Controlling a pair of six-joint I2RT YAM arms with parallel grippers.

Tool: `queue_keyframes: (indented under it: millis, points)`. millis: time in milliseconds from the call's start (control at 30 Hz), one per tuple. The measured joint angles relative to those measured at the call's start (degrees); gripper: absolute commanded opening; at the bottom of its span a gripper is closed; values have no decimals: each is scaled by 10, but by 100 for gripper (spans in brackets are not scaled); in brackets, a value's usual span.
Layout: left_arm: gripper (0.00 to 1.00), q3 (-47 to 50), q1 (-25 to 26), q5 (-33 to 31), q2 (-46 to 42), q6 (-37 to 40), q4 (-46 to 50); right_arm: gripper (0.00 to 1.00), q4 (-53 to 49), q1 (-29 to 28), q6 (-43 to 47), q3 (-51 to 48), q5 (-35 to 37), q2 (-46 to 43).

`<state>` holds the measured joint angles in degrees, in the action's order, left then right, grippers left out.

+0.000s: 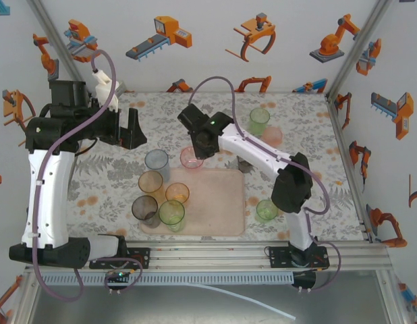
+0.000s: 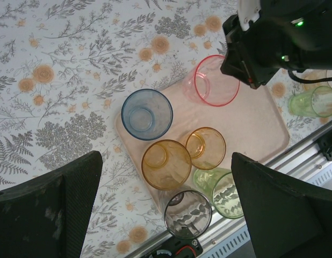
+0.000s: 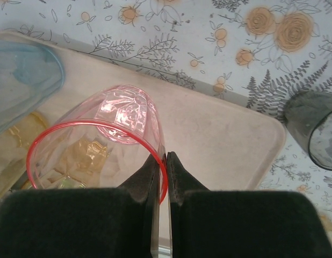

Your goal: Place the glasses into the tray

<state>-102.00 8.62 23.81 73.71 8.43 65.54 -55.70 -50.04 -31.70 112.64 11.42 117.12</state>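
The flowered surface (image 1: 100,182) carries everything. The pale pink tray (image 1: 218,216) lies at its near edge between my two arms, I judge so that either arm can reach it.

Five glasses stand upright in the tray's left part, packed close. A blue glass (image 1: 156,162) is at the far corner, with an orange glass (image 1: 151,182) and a second orange glass (image 1: 177,194) in front of it. A grey glass (image 1: 145,209) and a green glass (image 1: 172,214) stand along the near rim. Crowding them leftward leaves the right half bare for the rest, I think.

More wait off the tray. Another green glass (image 1: 266,210) stands just beside the right rim. A tall green glass (image 1: 260,121) and a peach glass (image 1: 270,137) are at the far right, well apart from the tray. A dark grey glass (image 3: 311,129) stands off one corner.

My left hand (image 1: 124,129) hangs spread wide and holds nothing. It is over the surface beyond the tray's far-left corner, probably parked clear of the work.

My right hand (image 3: 165,158) is clamped on the pink glass (image 3: 117,123), one finger inside the rim and one outside, pinching the thin wall. That grip suits a mouth too broad to span, and it should let me pull straight up on release. The glass hangs tilted over the tray's far edge, next to the blue one. I cannot tell whether its base touches the tray.
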Motion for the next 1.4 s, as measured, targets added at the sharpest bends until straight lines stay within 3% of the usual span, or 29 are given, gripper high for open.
queue_keyframes:
  millis: [367, 1400]
  points:
    - [97, 0, 0, 0, -5, 0, 0, 10, 5, -24, -7, 9, -2, 27]
    - [97, 0, 0, 1, -6, 0, 0, 11, 67, -24, -29, -32, -16, 58]
